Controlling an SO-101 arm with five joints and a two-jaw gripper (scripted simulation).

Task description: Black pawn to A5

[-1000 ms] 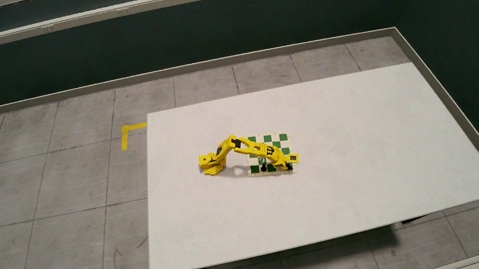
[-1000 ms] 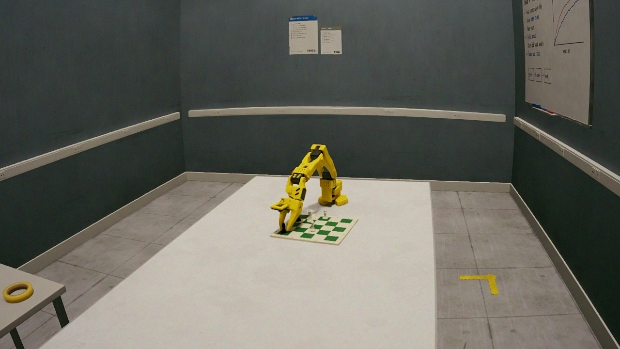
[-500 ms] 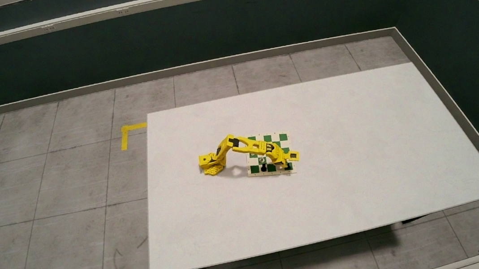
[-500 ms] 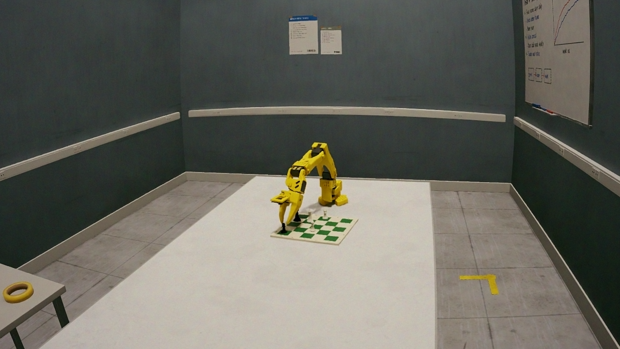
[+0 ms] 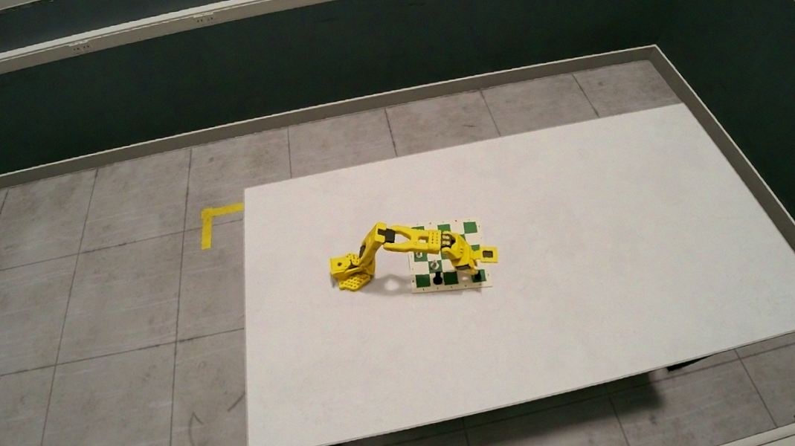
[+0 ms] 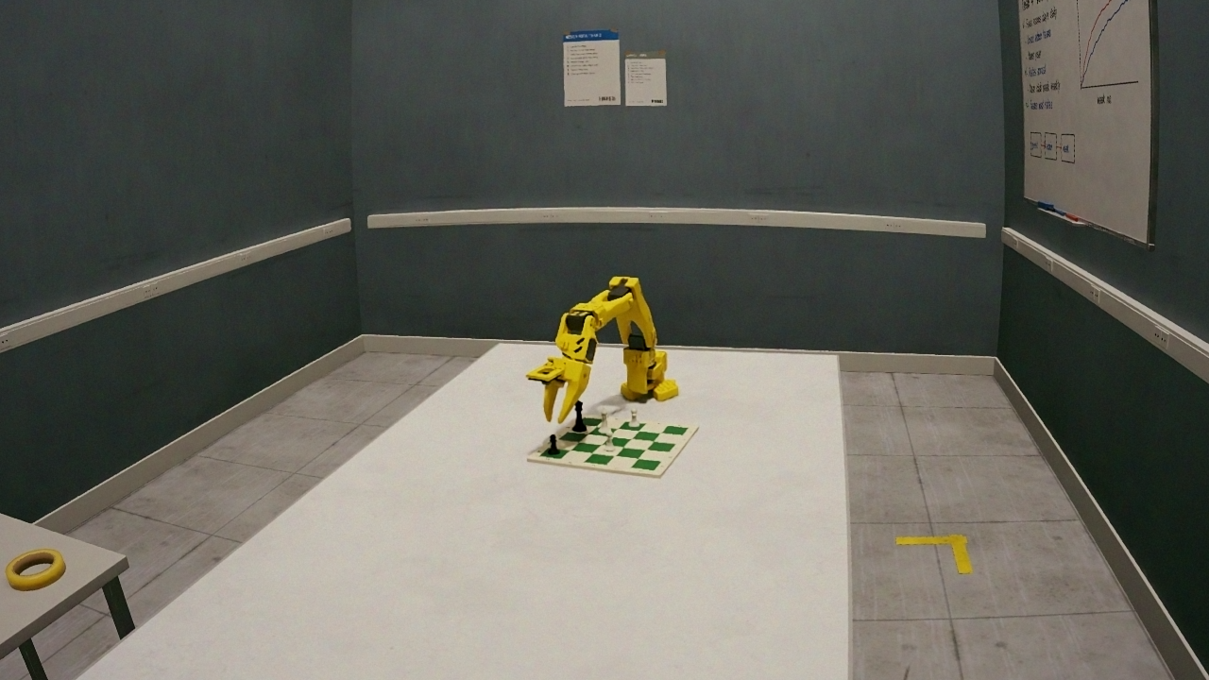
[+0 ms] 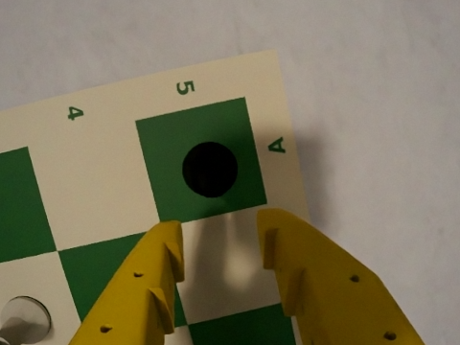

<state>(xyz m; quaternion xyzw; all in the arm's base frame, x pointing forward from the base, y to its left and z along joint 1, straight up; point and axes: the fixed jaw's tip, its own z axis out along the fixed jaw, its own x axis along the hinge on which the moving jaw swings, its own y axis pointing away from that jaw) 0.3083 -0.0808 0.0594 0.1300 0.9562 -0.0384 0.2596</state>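
Observation:
The black pawn [image 5: 478, 276] [image 6: 553, 445] [image 7: 210, 170] stands upright on the green corner square A5 of the green and white board [image 5: 418, 291] [image 6: 661, 469] [image 7: 120, 98]. In the wrist view its round black outline lies inside the square, with green all round it. My yellow gripper [image 5: 473, 271] [image 6: 555, 420] [image 7: 219, 219] is open, with a modest gap and nothing between its fingers. The fingertips are above the board, clear of the pawn and a little towards the arm's base from it. In the top view the gripper hides part of the board.
A taller black piece [image 5: 437, 278] [image 6: 579, 417] stands in the pawn's row, nearer the arm's base. White pieces stand farther into the board: one [image 5: 434, 264] [image 6: 604, 421], another [image 5: 418, 255] [image 6: 634, 418], and a third [image 6: 609, 441], hidden in the top view.

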